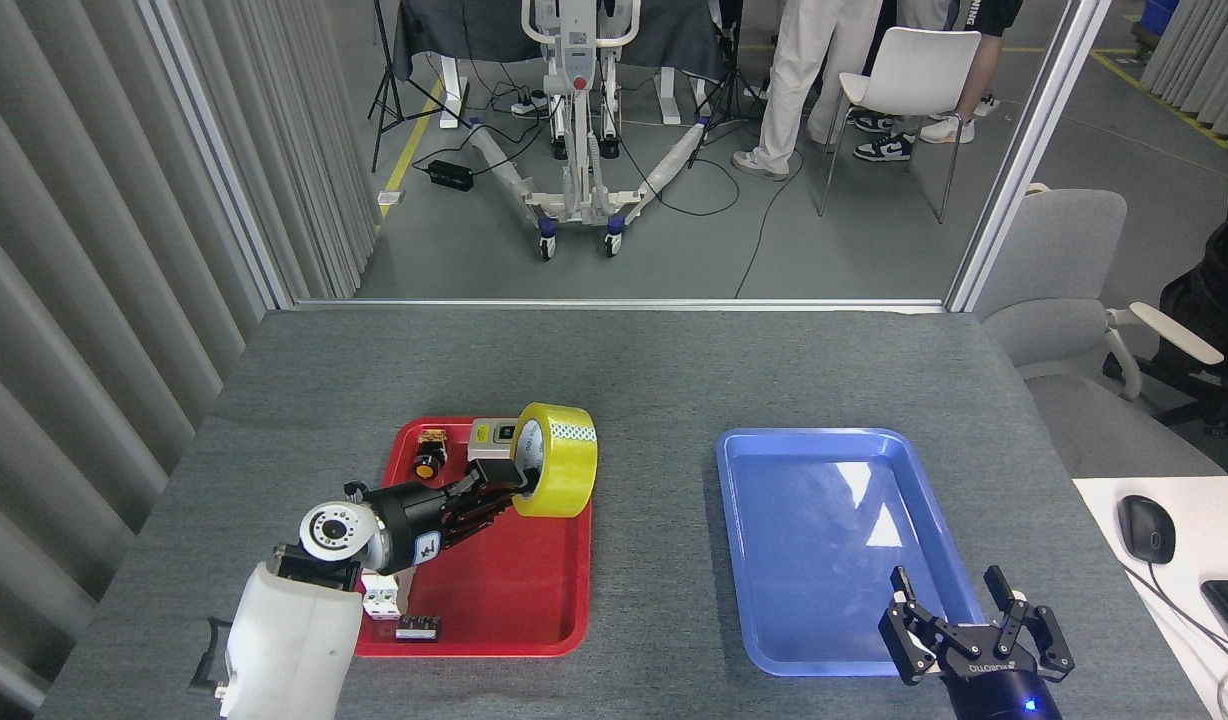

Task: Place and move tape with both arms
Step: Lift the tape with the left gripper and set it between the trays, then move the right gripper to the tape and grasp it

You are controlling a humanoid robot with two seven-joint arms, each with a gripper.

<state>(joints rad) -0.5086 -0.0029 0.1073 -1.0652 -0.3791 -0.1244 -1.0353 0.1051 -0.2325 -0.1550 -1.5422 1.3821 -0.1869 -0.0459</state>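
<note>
The yellow tape (561,462) is lifted above the red tray (534,610), tilted on edge with its white patterned tab on top. My left gripper (517,477) is shut on the roll, one finger through the core. The left arm reaches up and right from the lower left. At the bottom right my right gripper (974,610) stands open with nothing between its fingers, over the near edge of the blue tray (824,540).
On the red tray lie a grey switch box (486,438), a small yellow-and-black part (431,452), a white block (380,597) and a small black piece (417,627). A mouse (1146,528) and keyboard corner lie on the white desk at right. People stand behind the table.
</note>
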